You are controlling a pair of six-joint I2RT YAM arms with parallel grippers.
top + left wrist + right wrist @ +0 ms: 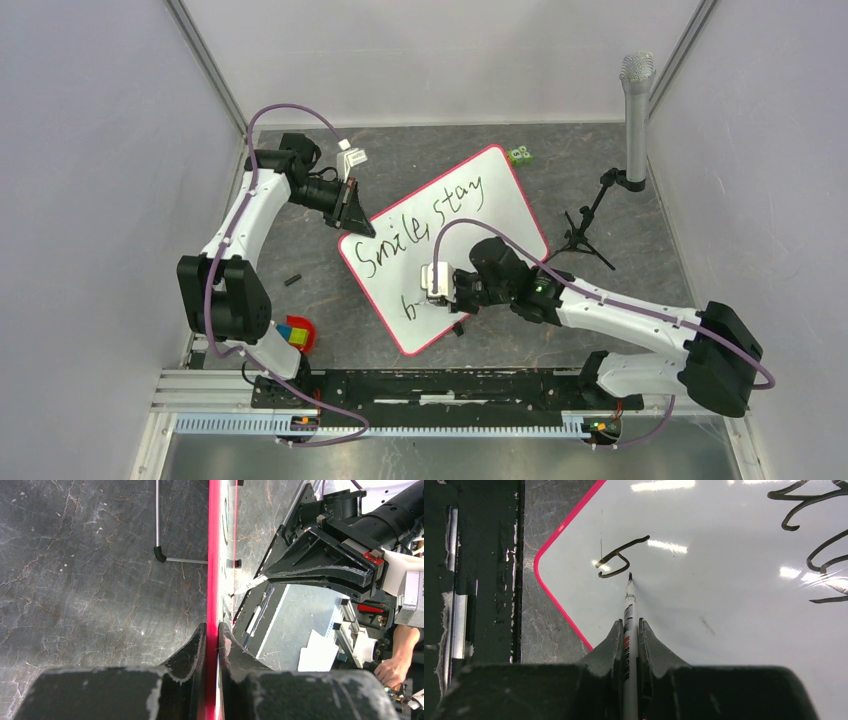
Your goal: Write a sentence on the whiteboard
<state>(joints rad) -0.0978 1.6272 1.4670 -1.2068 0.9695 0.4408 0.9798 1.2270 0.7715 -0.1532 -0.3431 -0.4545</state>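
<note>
From above, the whiteboard (500, 225) is raised above the dark table (654, 286), turned so that its corners point toward and away from the arms. The sentence (425, 222) runs across it in black script: "Smile, stay" on one line, with a lone "b" below it near the near corner. The left gripper (356, 225) sits at the board's left edge, beside the "S". The right gripper (428, 292) reaches over the board's near half, just right of the "b". A microphone on a stand (637, 110) is at the far right, well apart from the board. A coloured cube (297, 335) lies by the left arm's base.

The left wrist view shows the whiteboard (214, 555) edge-on. The left gripper (212, 630) is clamped on the red-pink frame, with one finger against each face. Further along the board, the right gripper (267, 575) points a marker (250, 585) at the white face.

In the right wrist view, the right gripper (630, 625) grips the marker (629, 600) tightly between its fingers (616, 640). The barrel runs straight out from them. Its black tip meets the whiteboard (724, 630) just beside the lower right of the "b" (619, 560), close to the rounded corner. The ends of the upper line's letters show at the upper right.
</note>
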